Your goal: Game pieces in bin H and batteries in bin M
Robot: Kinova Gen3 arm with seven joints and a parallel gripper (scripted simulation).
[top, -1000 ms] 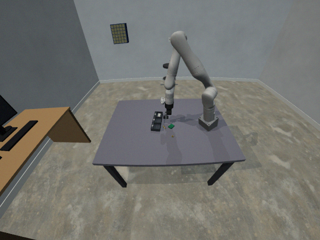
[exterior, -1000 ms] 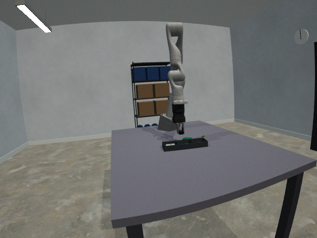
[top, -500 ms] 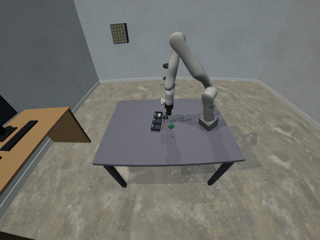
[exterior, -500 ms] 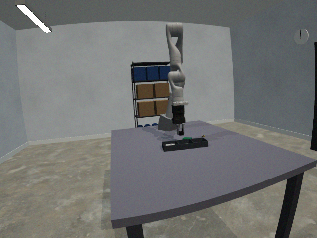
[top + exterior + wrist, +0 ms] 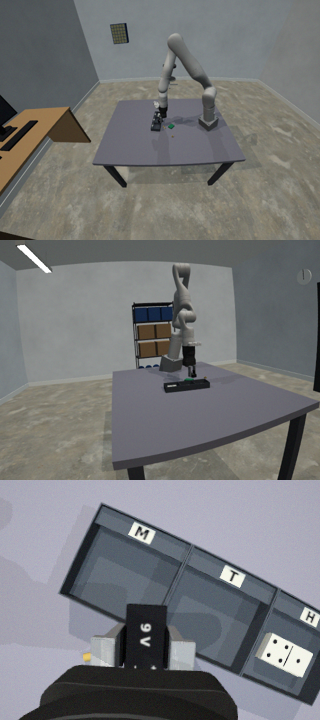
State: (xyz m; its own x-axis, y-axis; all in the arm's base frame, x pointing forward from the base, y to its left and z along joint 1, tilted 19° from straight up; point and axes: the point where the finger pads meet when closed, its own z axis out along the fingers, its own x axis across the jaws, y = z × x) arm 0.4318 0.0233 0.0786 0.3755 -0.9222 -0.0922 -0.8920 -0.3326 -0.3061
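A black 9 V battery (image 5: 146, 635) stood upright in the claw (image 5: 144, 648), clamped between its two grey fingers and raised off the surface (image 5: 200, 487). Being held above the tray rather than set down suggests it was being carried for release into a bin.

In the wrist view, a dark three-bin tray (image 5: 86, 556) lay tilted beyond the battery, running from 10 o'clock to 4 o'clock. Its white labels read M (image 5: 140, 534), T (image 5: 232, 578) and H (image 5: 310, 616). The M bin, the battery's target, sat at about 12 o'clock from the battery and looked bare. The battery's top overlapped the tray's near wall between M and T, so it seemingly needed carrying further over M before letting go.

A white domino (image 5: 284, 655), a game piece, already lay flat in the H bin at 3 o'clock.

A small gold tip (image 5: 87, 656) peeked out at 9 o'clock of the claw; what it was could not be told.

From the top view, a green block (image 5: 171, 126) and a tiny gold ring (image 5: 172, 136) lay on the surface just beside the tray.
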